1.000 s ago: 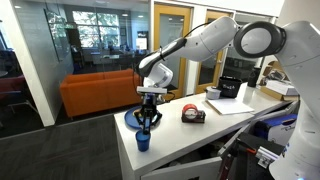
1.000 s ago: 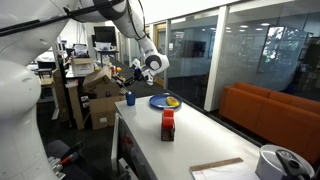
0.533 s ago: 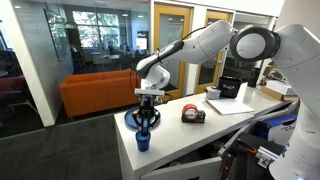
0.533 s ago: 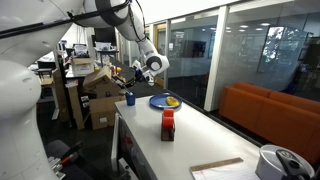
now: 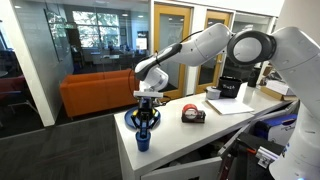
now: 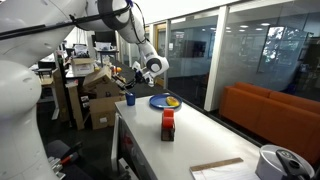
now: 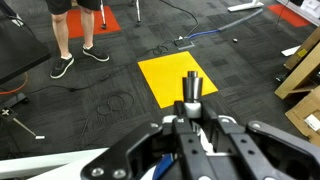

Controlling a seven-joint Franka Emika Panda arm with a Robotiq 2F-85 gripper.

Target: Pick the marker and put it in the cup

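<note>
My gripper [image 5: 147, 120] is shut on the marker, a dark stick with a pale band, whose end pokes out between the fingers in the wrist view [image 7: 193, 86]. The gripper reaches at a slant over the small blue cup [image 5: 143, 141] at the table's near corner, its fingertips just above the rim. In an exterior view the gripper [image 6: 132, 84] is likewise right above the cup [image 6: 130, 98]. In the wrist view the gripper [image 7: 190, 140] hides most of the cup; only a sliver of blue [image 7: 160, 170] shows below the fingers.
A wide blue plate [image 5: 131, 119] with yellow contents [image 6: 171, 100] lies just behind the cup. A red-and-black tape-measure-like object [image 5: 193, 115] stands mid-table [image 6: 168, 124]. Papers and a black box [image 5: 232, 88] lie at the far end. The table edge is close to the cup.
Almost nothing: the arm has settled slightly, and the gripper stays over the cup with the marker in it.
</note>
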